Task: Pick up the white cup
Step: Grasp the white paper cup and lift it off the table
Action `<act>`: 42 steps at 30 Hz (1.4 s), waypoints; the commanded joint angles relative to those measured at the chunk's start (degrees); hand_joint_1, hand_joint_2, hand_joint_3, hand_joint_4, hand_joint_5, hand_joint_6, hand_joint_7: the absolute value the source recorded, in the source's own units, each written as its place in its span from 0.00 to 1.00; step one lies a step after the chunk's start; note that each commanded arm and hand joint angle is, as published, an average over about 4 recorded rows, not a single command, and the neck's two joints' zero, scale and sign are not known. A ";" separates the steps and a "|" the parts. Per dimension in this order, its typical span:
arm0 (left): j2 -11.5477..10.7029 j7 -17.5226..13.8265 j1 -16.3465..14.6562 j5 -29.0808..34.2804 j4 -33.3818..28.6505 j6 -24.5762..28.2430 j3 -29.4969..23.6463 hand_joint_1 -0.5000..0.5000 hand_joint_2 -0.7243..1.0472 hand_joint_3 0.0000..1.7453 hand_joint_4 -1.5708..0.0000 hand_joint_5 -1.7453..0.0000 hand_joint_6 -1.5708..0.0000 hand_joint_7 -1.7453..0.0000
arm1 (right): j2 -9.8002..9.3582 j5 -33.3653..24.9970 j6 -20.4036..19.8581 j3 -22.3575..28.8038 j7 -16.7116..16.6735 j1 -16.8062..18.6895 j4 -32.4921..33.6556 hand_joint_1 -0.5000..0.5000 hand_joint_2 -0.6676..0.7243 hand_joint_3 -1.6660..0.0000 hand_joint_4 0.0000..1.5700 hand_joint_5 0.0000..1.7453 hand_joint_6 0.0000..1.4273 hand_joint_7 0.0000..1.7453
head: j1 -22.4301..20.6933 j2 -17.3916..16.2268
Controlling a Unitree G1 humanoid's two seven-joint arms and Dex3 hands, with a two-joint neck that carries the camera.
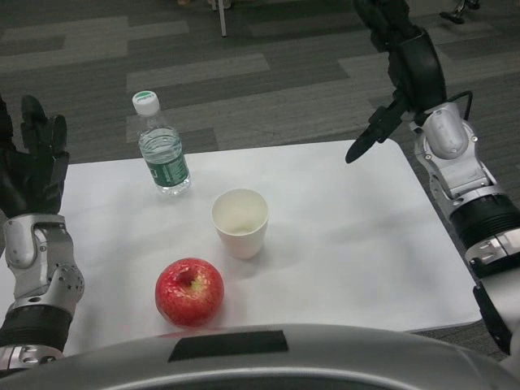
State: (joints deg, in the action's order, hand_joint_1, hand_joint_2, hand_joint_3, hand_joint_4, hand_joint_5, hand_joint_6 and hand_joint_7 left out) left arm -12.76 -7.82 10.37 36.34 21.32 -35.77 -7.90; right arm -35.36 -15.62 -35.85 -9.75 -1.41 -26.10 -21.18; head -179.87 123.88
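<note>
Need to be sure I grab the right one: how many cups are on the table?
1. The white cup stands upright near the table's middle, between the water bottle behind it to the left and the red apple in front. Nothing on the table looks big enough to hide another.

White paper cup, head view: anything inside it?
The white paper cup stands upright and open on the white table. Its visible inner wall and part of the bottom look bare and off-white. The near inner wall is hidden by the rim.

Left robot hand (32, 166) and right robot hand (402, 61) raised, fingers spread.
</note>
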 commanded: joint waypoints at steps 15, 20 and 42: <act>-3.47 -23.71 -8.04 -21.64 -28.13 57.08 -25.06 0.00 1.00 0.05 1.00 1.00 1.00 0.96 | -2.06 -1.44 0.67 -11.32 1.50 0.70 -1.47 0.08 0.82 0.95 0.00 0.00 0.00 0.00 | -6.71 1.25; -4.62 -26.00 -8.79 -21.56 -30.92 65.89 -24.04 0.00 1.00 0.06 1.00 1.00 1.00 0.92 | -2.42 -1.44 0.70 -12.77 1.63 0.59 -1.65 0.08 0.82 0.95 0.00 0.00 0.00 0.00 | -7.57 1.88; -5.08 -32.35 -7.03 -32.12 -32.04 73.65 -12.86 0.00 0.95 0.10 1.00 1.00 1.00 0.92 | -1.73 -2.69 0.70 -26.39 1.87 -0.53 -4.02 0.04 0.86 0.95 0.00 0.00 0.00 0.00 | -8.35 2.36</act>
State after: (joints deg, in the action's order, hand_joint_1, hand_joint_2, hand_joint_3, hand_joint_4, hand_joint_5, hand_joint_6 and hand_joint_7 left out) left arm -17.98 -39.91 2.30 5.24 -10.98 38.56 -20.89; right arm -37.20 -17.88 -35.23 -35.30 0.35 -25.65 -24.98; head -188.47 126.23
